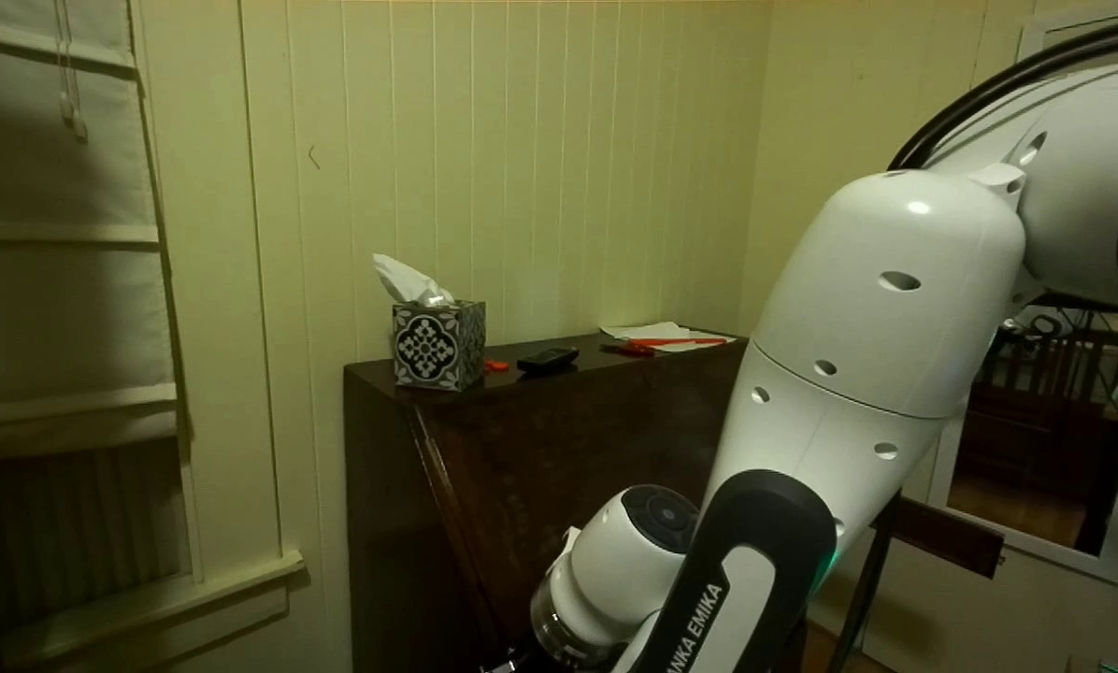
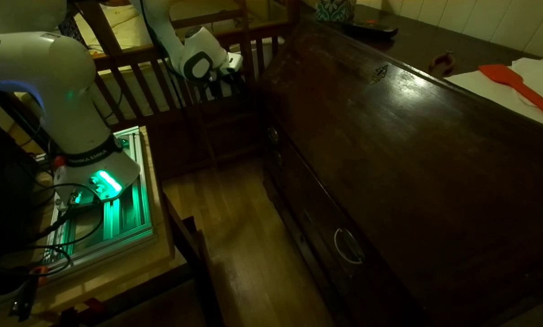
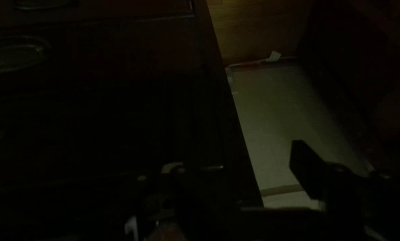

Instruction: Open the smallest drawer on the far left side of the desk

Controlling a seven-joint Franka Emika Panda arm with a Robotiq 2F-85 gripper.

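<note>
Lining up on the small left drawer seems the step now: bring the end effector (image 3: 235,160) — jaws apart, holding nothing — square to the drawer's face, close gently, then draw straight back, as a slanted tug could bind it. The wrist view is too dark to pick that drawer out. The desk (image 2: 417,181) stands across from the robot's base (image 2: 96,166): dark brown, glossy on its sloping front, metal pulls (image 2: 349,245) below.
</note>
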